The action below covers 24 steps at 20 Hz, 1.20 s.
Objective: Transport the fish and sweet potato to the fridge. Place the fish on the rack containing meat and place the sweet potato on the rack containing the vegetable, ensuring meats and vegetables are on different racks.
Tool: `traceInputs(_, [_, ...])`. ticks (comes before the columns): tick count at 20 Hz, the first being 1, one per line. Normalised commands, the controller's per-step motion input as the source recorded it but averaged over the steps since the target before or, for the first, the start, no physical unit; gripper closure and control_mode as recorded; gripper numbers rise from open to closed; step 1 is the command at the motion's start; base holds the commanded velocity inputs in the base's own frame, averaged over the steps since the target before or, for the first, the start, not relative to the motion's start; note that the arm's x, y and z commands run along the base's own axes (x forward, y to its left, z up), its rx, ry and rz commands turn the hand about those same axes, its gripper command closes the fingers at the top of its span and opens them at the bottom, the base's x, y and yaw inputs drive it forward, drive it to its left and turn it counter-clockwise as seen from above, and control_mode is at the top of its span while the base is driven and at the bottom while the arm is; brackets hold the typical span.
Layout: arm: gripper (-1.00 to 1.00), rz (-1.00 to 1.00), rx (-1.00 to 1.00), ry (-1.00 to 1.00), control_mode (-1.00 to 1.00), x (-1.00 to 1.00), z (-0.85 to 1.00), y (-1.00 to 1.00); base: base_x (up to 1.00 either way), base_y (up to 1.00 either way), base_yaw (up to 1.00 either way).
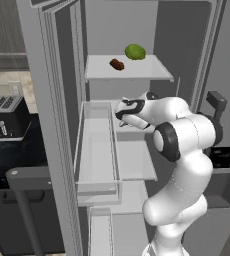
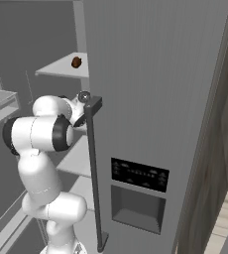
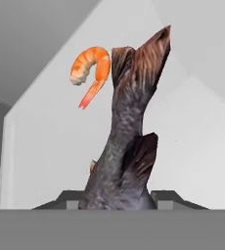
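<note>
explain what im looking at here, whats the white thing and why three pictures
The white thing is a robot arm reaching into an open fridge. Two pictures come from cameras riding on its base, one behind it to the left and one to the right. The third comes from a camera on its hand, looking along the pincer.

On the top shelf lie a lumpy green vegetable and a dark reddish-brown sweet potato. The arm works one shelf lower.

In the hand picture a grey fish rises tail up from between the two dark finger tips, so the pincer looks closed on it, or barely letting go. Just beyond lies an orange-pink shrimp on a pale shelf.
</note>
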Motion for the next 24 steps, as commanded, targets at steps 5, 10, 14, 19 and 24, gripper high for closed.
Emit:
traceInputs(5, [1.00,-0.01,0.00,0.00,-1.00,0.28,-0.62,0.00,0.00,0.00,0.00])
traceInputs(10, [1.00,-0.01,-0.01,0.00,-1.00,0.05,-0.81,0.01,0.00,0.00,0.00])
traceInputs(14, [-1.00,-0.01,-0.03,-0.01,-1.00,0.00,-0.60,0.10,0.00,0.00,0.00])
traceInputs(19, [-1.00,-0.03,-0.01,-0.03,-1.00,0.00,-0.09,0.00,0.00,0.00,0.00])
traceInputs(24, [-1.00,-0.08,0.00,0.00,-1.00,0.00,-0.05,0.00,0.00,0.00,0.00])
